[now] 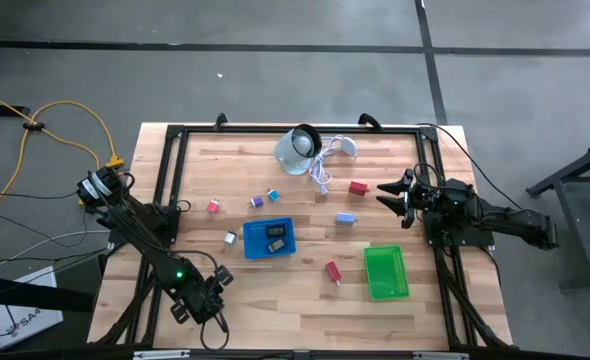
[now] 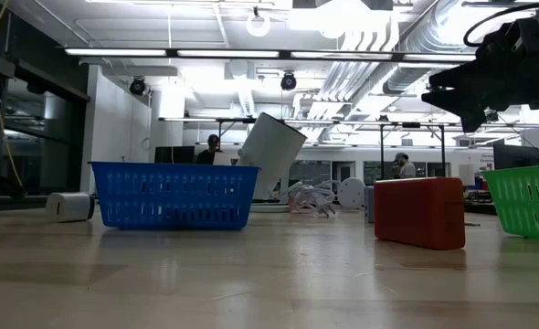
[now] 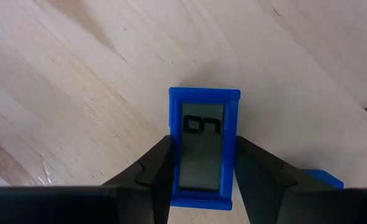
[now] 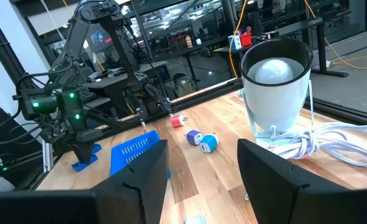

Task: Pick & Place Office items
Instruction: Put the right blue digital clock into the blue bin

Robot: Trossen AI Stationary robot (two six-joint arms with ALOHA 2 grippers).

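Left pincer (image 3: 199, 171) points straight down — its fingers flank a blue timer (image 3: 203, 146) — right pincer (image 4: 202, 174) hovers open.

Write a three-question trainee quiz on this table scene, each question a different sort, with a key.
1. True or false: the green basket holds the blue rectangular item with a grey screen.
2. Which gripper's fingers flank that item on both sides? A) left gripper B) right gripper
3. Fill in: the white round device lies near the table's ___ edge in the high view.

Key:
1. False; it lies on the bare wooden table.
2. A
3. far (top)
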